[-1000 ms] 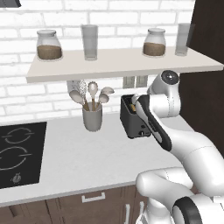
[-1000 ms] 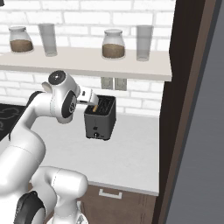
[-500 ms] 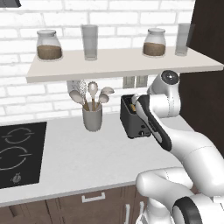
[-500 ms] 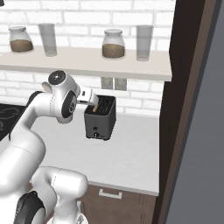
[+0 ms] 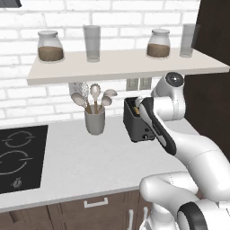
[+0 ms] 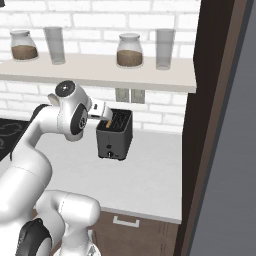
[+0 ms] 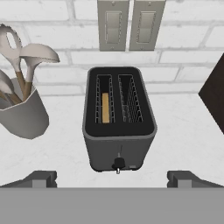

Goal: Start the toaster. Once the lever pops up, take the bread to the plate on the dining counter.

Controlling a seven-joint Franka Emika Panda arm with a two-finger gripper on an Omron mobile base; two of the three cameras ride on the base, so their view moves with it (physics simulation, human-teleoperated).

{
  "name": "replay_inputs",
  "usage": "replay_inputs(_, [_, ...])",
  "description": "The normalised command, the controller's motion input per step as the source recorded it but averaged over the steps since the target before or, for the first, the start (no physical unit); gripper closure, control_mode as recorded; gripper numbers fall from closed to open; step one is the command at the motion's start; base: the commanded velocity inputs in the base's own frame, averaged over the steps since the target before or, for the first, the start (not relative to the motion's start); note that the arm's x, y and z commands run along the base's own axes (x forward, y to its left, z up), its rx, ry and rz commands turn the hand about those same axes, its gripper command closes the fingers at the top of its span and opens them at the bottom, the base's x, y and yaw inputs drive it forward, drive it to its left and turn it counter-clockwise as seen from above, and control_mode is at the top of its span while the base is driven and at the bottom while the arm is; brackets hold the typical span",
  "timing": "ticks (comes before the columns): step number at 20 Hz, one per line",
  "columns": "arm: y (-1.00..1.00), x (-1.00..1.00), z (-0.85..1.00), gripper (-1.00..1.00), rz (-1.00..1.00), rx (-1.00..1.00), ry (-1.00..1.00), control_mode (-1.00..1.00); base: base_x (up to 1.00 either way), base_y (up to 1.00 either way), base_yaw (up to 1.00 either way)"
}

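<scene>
We are hovering with fingers (image 7: 40, 178) spread wide, the boxy dark-grey toaster (image 7: 119, 127) between and ahead of them, risking missing its small lever.

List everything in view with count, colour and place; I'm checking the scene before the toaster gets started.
boxy dark grey toaster: 1, dark grey, on the worktop under the wall sockets
tan bread slice: 1, golden-brown, down in the toaster's left slot in the hand view
grey utensil cup: 1, grey, holding pale spoons, left of the toaster
black hob: 1, black, at the worktop's left end
glass jars with brown contents: 2, clear, on the shelf
tall empty glasses: 2, clear, on the shelf
pale wall shelf: 1, cream, above the worktop
wall sockets: 2, grey, behind the toaster
gripper: 1, dark jaws wide open, above the toaster's front
</scene>
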Motion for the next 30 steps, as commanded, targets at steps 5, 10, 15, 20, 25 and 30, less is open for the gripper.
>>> replay_inputs(5, [0.00,0.00,0.00,-1.00,0.00,0.00,0.00,-1.00,0.00,0.00,0.00])
replay_inputs(10, [0.00,0.00,0.00,-1.00,0.00,0.00,0.00,-1.00,0.00,0.00,0.00])
replay_inputs(15, [0.00,0.00,0.00,-1.00,0.00,0.00,0.00,-1.00,0.00,0.00,0.00])
replay_inputs(20, [0.00,0.00,0.00,-1.00,0.00,0.00,0.00,-1.00,0.00,0.00,0.00])
replay_inputs(25, [0.00,0.00,0.00,-1.00,0.00,0.00,0.00,-1.00,0.00,0.00,0.00])
replay_inputs(30, [0.00,0.00,0.00,-1.00,0.00,0.00,0.00,-1.00,0.00,0.00,0.00])
